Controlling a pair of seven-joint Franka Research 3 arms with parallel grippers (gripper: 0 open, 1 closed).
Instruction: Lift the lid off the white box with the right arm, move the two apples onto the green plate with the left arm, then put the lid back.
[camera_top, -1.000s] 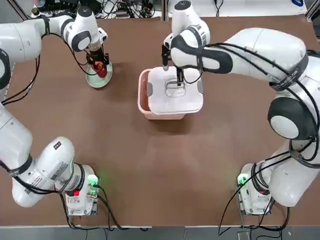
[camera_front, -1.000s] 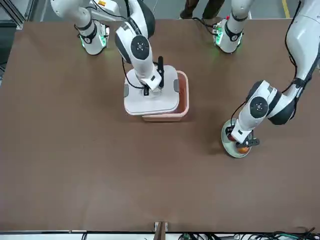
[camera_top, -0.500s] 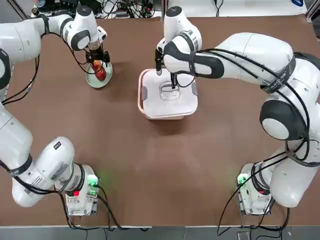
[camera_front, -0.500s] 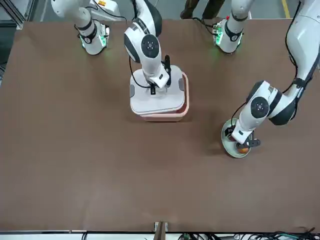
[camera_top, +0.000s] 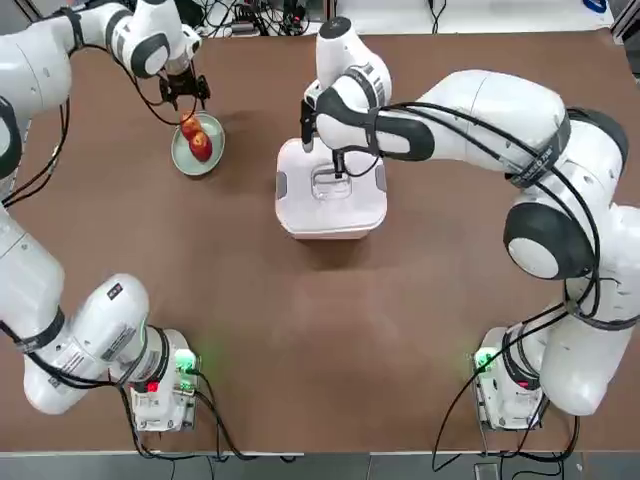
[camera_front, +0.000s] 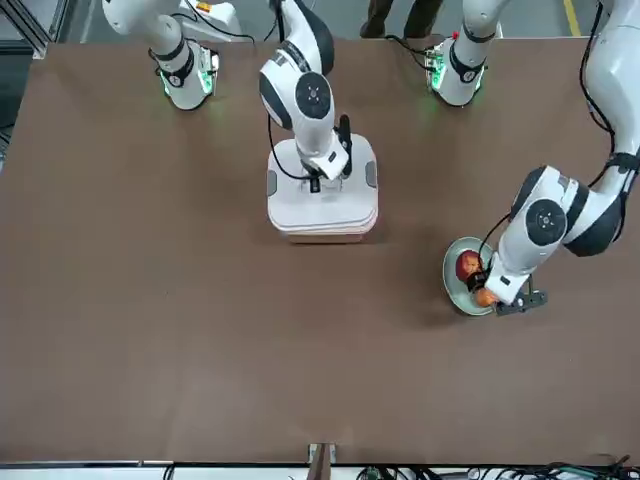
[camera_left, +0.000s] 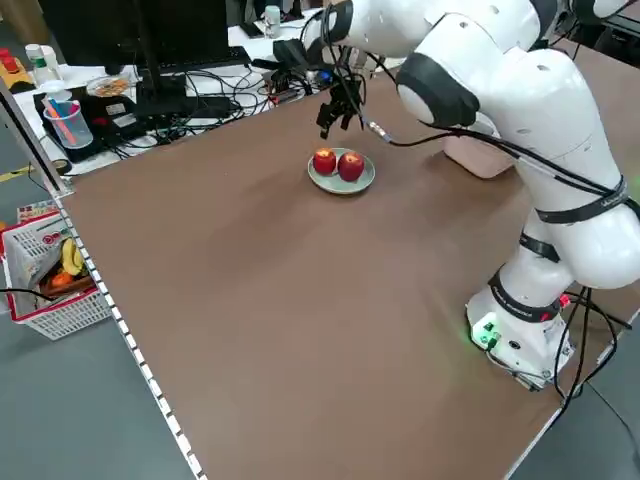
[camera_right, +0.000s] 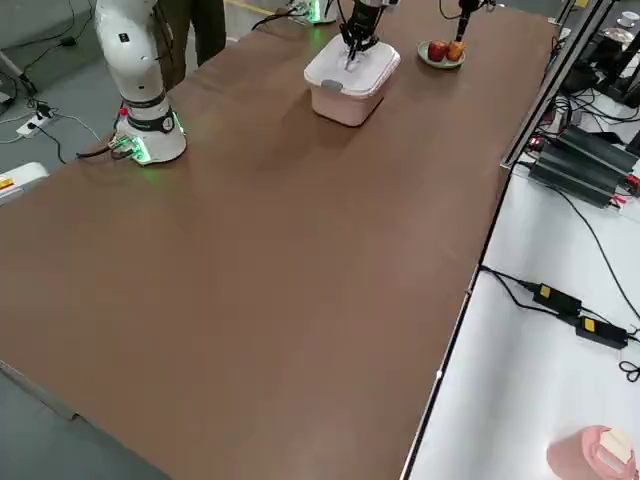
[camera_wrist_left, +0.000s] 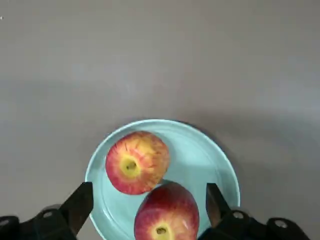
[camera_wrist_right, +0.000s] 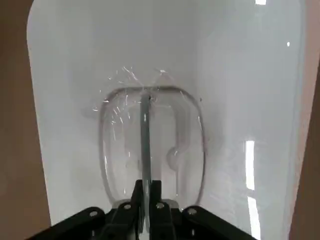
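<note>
Lid (camera_top: 331, 203) has slid across onto the box (camera_right: 345, 106), right gripper (camera_wrist_right: 148, 192) still pinching its handle; left gripper (camera_wrist_left: 150, 200), now spread, above the plate (camera_wrist_left: 113, 220) at ten o'clock on the counter (camera_top: 300, 330), both apples (camera_wrist_left: 137, 163) aboard! Seating looks next.

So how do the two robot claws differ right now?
The left claw is open, while the right claw is shut on the lid's handle. The left one hovers by the green plate with the two apples on it; the right one is over the white box. Both are dark, two-fingered claws on white arms.
</note>
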